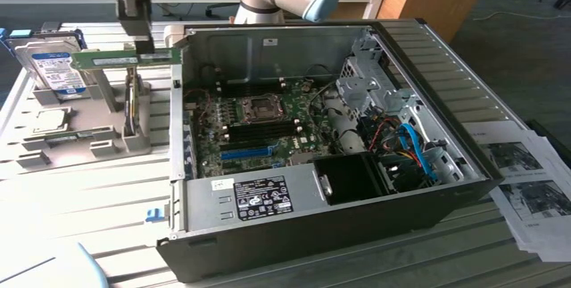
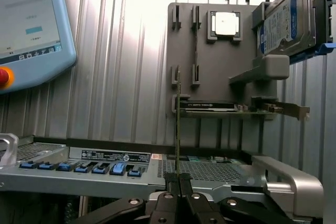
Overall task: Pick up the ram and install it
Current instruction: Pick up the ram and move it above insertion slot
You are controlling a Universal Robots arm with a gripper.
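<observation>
- Exterior view: gripper (image 1: pixel 148 45) pinches the ram (image 1: pixel 111 58) near its middle. The stick is level, lifted clear above the grey fixture (image 1: pixel 89 142).
- Open air all around the ram. The open PC case (image 1: pixel 464 168) is just beside it, at the exterior view's right.
- Hard drive (image 1: pixel 52 67) has a blue-white label and the power supply (image 1: pixel 259 198) a black sticker, neither readable.
- Arm cut off at the top edge.
- Wrist view: fingertips (image 2: pixel 169 182) pressed on the ram (image 2: pixel 177 129), seen edge-on as a thin line.
- Teach pendant (image 2: pixel 31 24) screen is washed out.
- Hard drive (image 2: pixel 289 19) is cropped.

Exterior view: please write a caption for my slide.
Gripper holds the ram above the gray fixture, beside the open computer case.
</observation>
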